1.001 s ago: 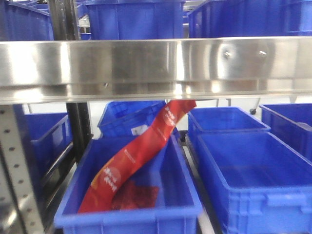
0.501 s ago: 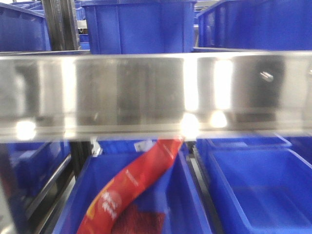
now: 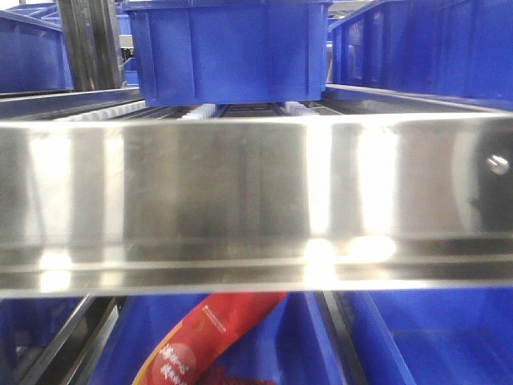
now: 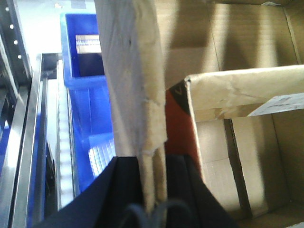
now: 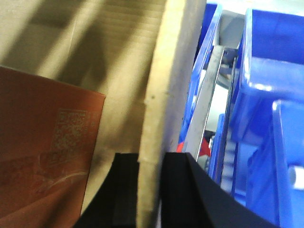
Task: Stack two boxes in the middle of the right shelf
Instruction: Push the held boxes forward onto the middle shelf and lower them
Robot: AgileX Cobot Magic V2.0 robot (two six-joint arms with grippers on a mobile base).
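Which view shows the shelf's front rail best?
Exterior front-facing: the shelf rail spans the whole frame. The left wrist view shows only steel strips and rollers at its left edge; the right wrist view, a sliver.

The left tool (image 4: 151,162) reaches up through its wrist view with both black fingers (image 4: 124,190) clamped on a wall of the box (image 4: 133,71), one finger on each face and the wall's edge running up between them. A thin dark cable loops across the base of this tool. The right tool (image 5: 151,159) holds in the same way: its black fingers (image 5: 126,190) pinch a box wall from both sides, with the pads flat against the cardboard
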